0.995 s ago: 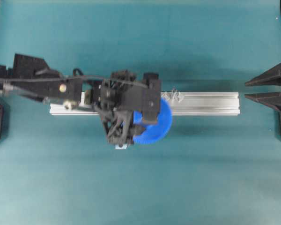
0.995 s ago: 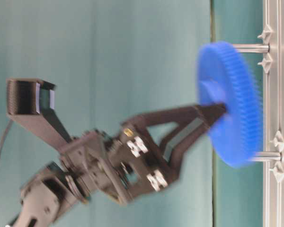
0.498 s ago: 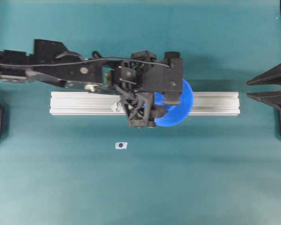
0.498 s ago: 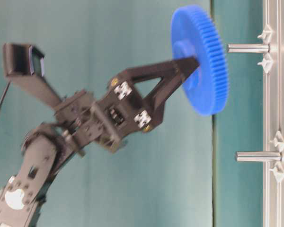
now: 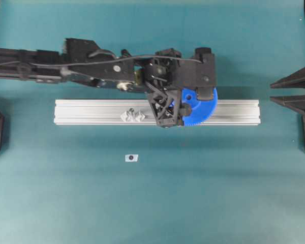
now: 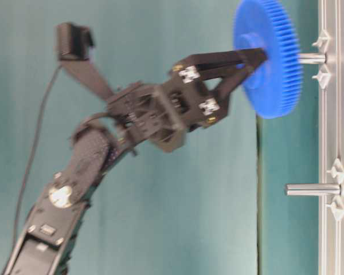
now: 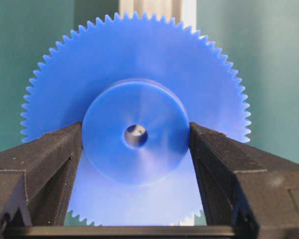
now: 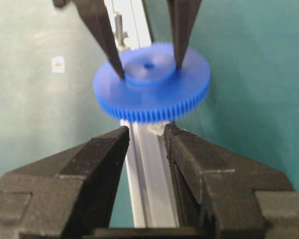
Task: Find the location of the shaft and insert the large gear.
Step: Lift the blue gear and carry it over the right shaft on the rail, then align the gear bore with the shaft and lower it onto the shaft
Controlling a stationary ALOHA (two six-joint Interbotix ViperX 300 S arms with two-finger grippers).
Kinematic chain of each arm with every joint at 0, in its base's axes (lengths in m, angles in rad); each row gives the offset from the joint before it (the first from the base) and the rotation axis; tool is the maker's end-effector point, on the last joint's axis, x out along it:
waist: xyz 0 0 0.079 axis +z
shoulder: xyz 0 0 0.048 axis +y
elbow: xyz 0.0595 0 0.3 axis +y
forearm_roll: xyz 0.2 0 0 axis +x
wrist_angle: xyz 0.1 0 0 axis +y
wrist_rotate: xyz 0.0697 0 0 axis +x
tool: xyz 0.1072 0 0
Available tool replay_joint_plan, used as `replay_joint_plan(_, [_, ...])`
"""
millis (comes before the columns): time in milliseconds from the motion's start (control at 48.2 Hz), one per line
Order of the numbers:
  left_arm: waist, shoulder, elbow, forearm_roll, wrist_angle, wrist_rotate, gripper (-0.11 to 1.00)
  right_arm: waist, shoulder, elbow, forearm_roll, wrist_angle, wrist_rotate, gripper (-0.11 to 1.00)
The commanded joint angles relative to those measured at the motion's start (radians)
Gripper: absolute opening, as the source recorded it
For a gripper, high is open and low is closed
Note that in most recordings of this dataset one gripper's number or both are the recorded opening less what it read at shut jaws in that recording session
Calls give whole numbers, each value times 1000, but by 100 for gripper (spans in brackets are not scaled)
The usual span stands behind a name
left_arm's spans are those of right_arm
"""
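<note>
Left end effector grips large gear, hiding shaft tip.

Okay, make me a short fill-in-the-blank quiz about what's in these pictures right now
1. The left gripper pinches the large gear by its raised ____.
2. The gear's colour is ____.
3. The aluminium rail carries ____ shafts.
4. The right gripper holds ____.

Missing words: hub; blue; two; nothing
</note>
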Motion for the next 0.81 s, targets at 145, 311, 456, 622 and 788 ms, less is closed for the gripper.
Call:
replay_joint_plan(145, [5,-2,-32,5,9,0,73,-3,0,0,0,-2,6,46])
replay_joint_plan(311, [23,-5,-34,5,20,-2,73,-3,0,0,0,-6,6,46])
replay_joint_plan(456, [43,-6,-34,5,49,0,73,-3,0,0,0,-6,8,46])
replay_joint_plan(622, [51,-5,-41,5,71,-2,73,-5,0,2,0,-6,8,46])
replay_joint_plan(788, [34,-6,-41,5,86,-9,73,-6,0,5,0,-8,8,46])
